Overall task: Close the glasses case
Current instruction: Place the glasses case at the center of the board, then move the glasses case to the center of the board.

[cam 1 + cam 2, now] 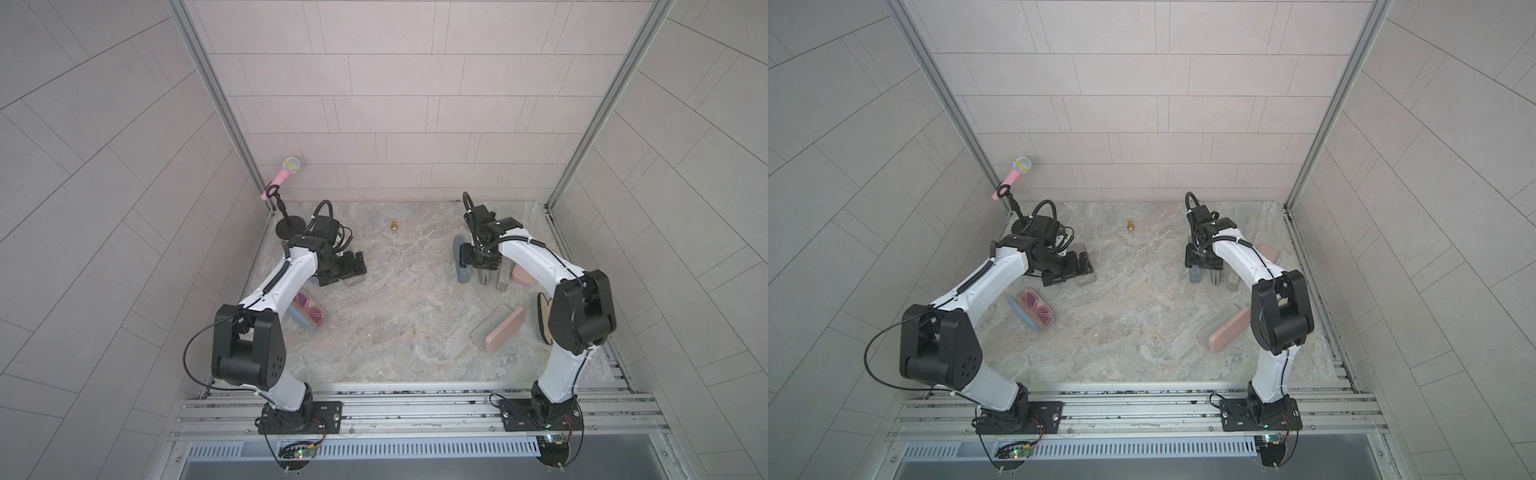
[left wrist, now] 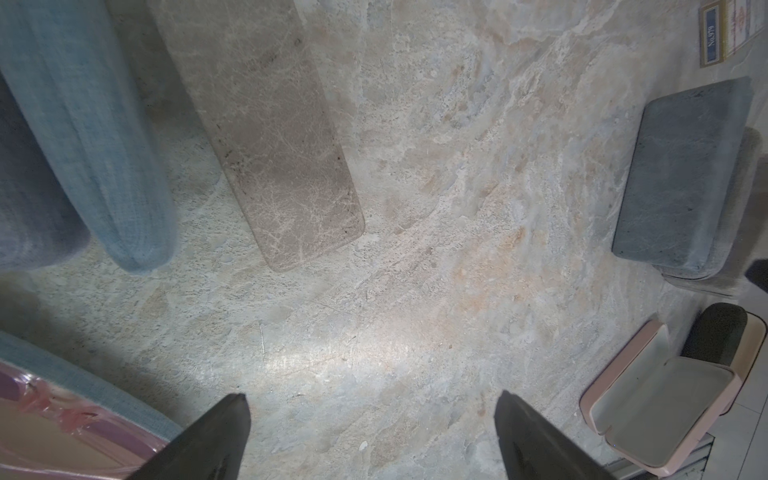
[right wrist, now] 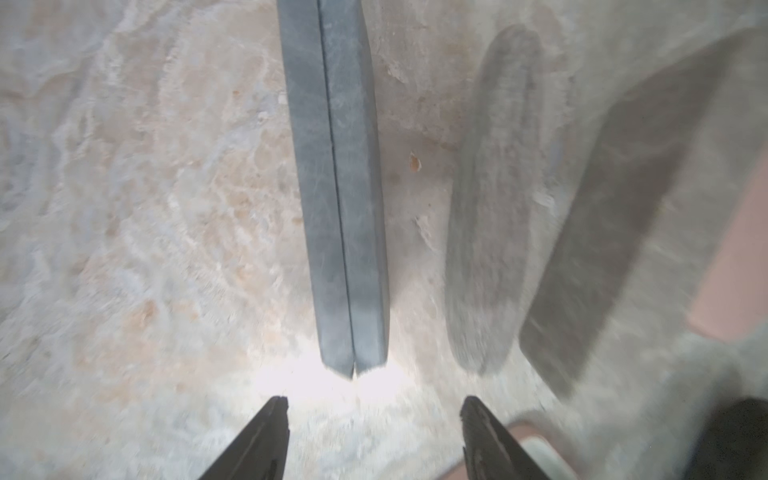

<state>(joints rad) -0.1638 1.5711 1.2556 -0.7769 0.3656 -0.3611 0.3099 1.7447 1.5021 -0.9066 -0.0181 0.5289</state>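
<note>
A blue-grey glasses case stands on its long edge on the marble table, its two halves together along the seam. It also shows in a top view. My right gripper hovers just short of the case's near end, open, with nothing between its fingers; in a top view it is beside the case. My left gripper is open over bare table at the left. An open pink case lies at the front right. An open blue case with pink glasses lies by the left arm.
Two grey cases and a pink one stand beside the blue-grey case. A beige-grey case lies near the left gripper. A pink microphone on a stand is at the back left, and a small brass piece at the back middle.
</note>
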